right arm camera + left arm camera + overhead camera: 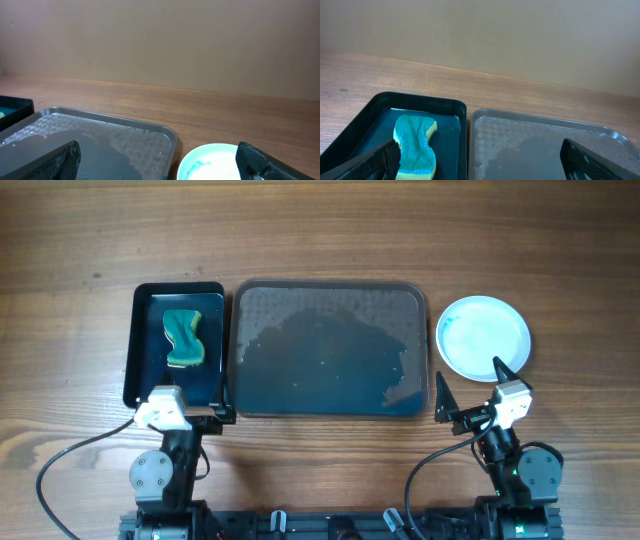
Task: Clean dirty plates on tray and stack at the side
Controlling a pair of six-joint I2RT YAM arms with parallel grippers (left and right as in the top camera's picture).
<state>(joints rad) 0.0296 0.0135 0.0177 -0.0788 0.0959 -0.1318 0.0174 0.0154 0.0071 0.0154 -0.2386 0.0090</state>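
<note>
The tray (300, 305) lies mid-bench, its low rim bare all round and its floor wet with a dark sheet of water. No plate sits on it. At its 9 o'clock, almost rim to rim, stands a smaller black tray (135, 340) holding a teal-and-yellow sponge (183, 338). At its 3 o'clock, clear of the rim with a strip of bare wood between, rests a pale plate (484, 337) with faint teal streaks. I cannot tell whether others lie under it.

The bench (330, 230) is open wood toward 12 o'clock.

Both arms sit low at the 6 o'clock edge. The left gripper (480, 162) faces the seam between the two trays, jaws spread wide and holding nothing. The right gripper (470, 380) points between the tray's corner and the plate, jaws likewise wide apart and empty.
</note>
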